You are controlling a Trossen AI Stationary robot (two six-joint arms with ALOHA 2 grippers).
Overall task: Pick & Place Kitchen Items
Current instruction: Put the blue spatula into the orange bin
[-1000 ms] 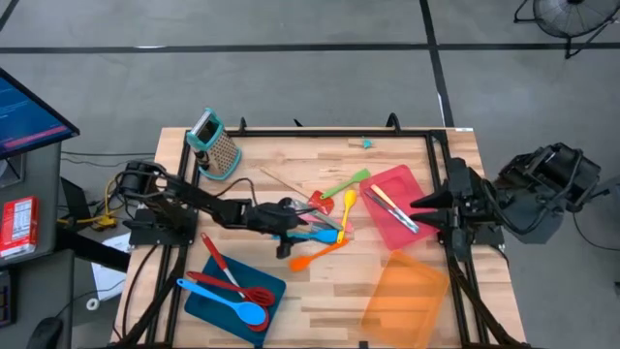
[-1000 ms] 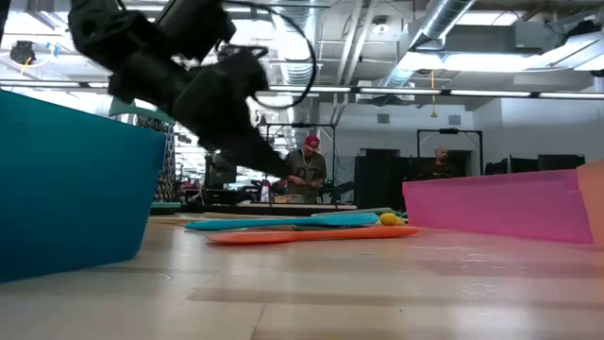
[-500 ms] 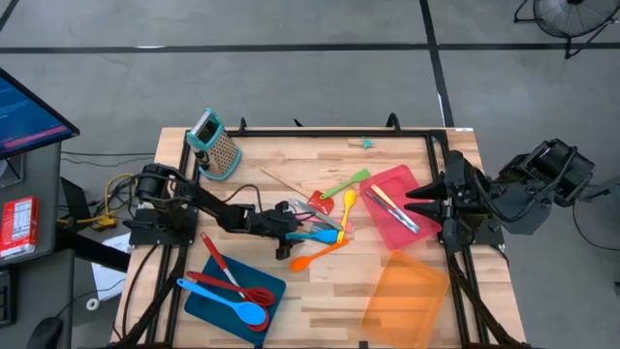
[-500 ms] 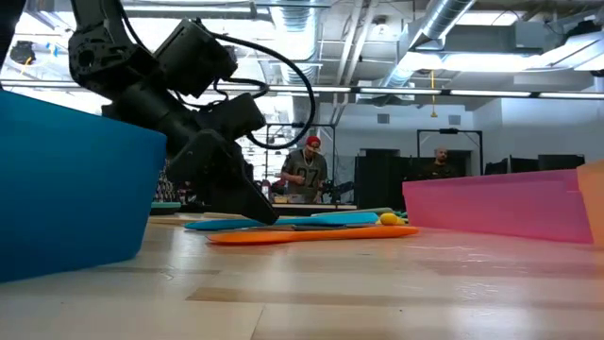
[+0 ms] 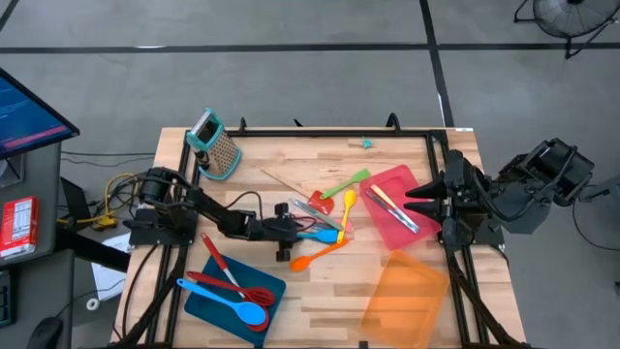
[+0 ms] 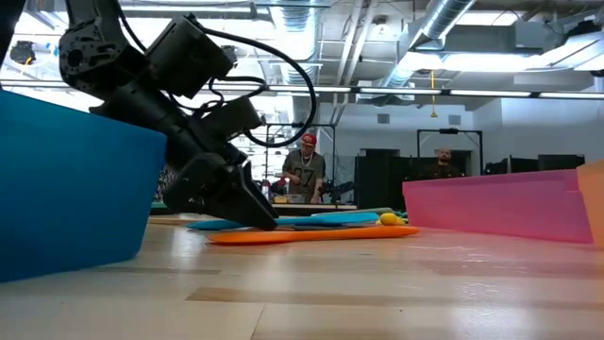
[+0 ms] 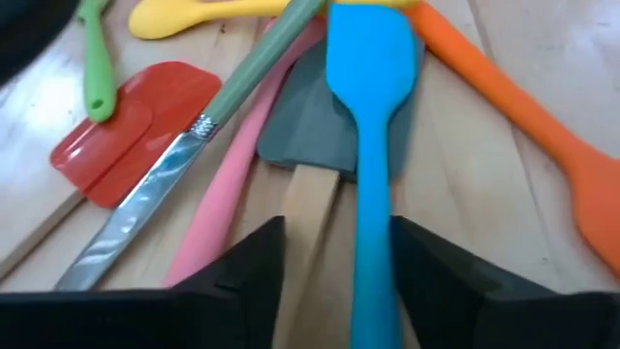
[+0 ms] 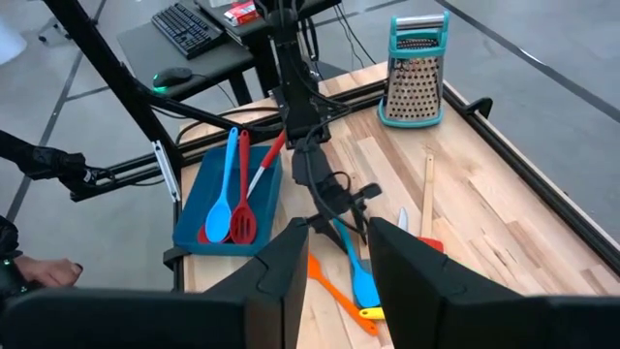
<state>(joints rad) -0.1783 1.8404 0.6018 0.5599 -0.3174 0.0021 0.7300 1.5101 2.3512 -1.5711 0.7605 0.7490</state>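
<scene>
Working low over the pile of utensils point(image 5: 325, 221) mid-surface, our left jaws point(image 7: 334, 257) stand parted and straddle two handles: a wooden handle point(image 7: 305, 233) with a dark grey spatula head point(image 7: 302, 136), and a blue spatula point(image 7: 368, 126). Both run forward out from between the jaws. We cannot tell whether the fingers point(image 7: 242, 267) touch either one. Just outside one finger lie a pink handle point(image 7: 218, 218) and a metal-shafted tool point(image 7: 145, 208); outside the other, an orange spoon point(image 7: 523, 136). Our right jaws point(image 8: 334, 254) hang apart, holding nothing, at the surface point(image 5: 291, 155) edge beside the red tray point(image 5: 407, 189).
</scene>
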